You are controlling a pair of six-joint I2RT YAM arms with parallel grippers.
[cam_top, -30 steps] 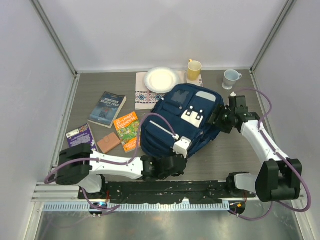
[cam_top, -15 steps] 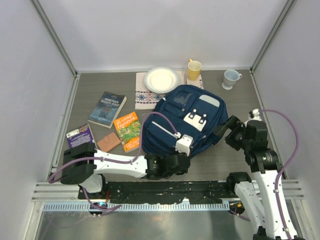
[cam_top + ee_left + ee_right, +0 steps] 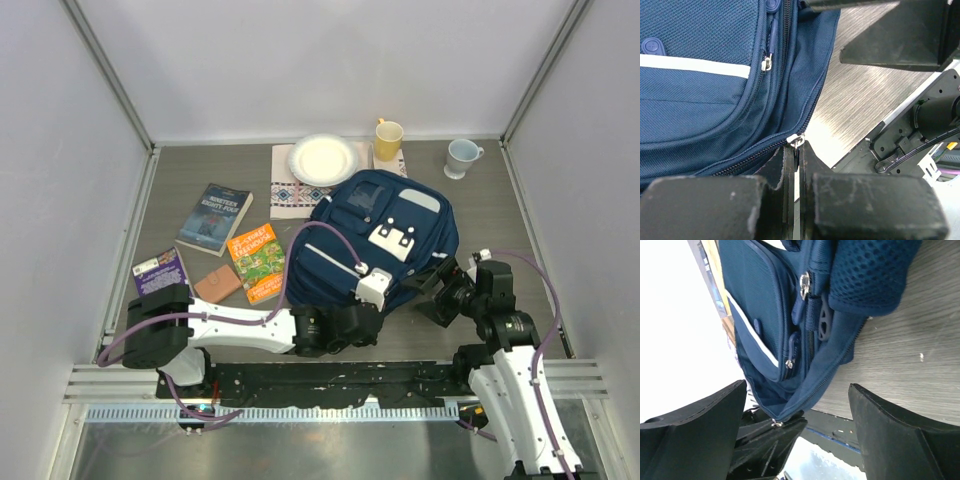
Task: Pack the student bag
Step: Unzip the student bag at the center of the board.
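Student bag (image 3: 385,235) lies flat, front pockets up, on the right half of the bench (image 3: 200,170), its near edge just ahead of my two arms. My left fingers (image 3: 785,165) are clenched on the small silver zip pull (image 3: 796,141) of the main zip at that near edge. My right fingers (image 3: 890,430) are spread wide and released, holding nothing; they hang near the bag's right corner and do not touch it.

As I judge it, the packing has hardly begun. The run of main zip I can see in the left wrist view is shut, so the compartment has yet to be opened. Everything that might go in lies outside: a blue book (image 3: 215,217), an orange book (image 3: 255,262), a purple book (image 3: 160,270) and a small brown wallet-like thing (image 3: 217,285) to the bag's left. Behind it sit a white plate (image 3: 322,158) on a patterned cloth (image 3: 290,195), a yellow mug (image 3: 388,138) and a pale mug (image 3: 462,157). Opening, loading and zipping are left.

I cannot see inside the bag, so whether anything is already in it is unknown. The zip's far run is hidden round the bag's curve. My left arm covers part of the near edge in the top view. Which objects belong in the bag, I cannot tell.
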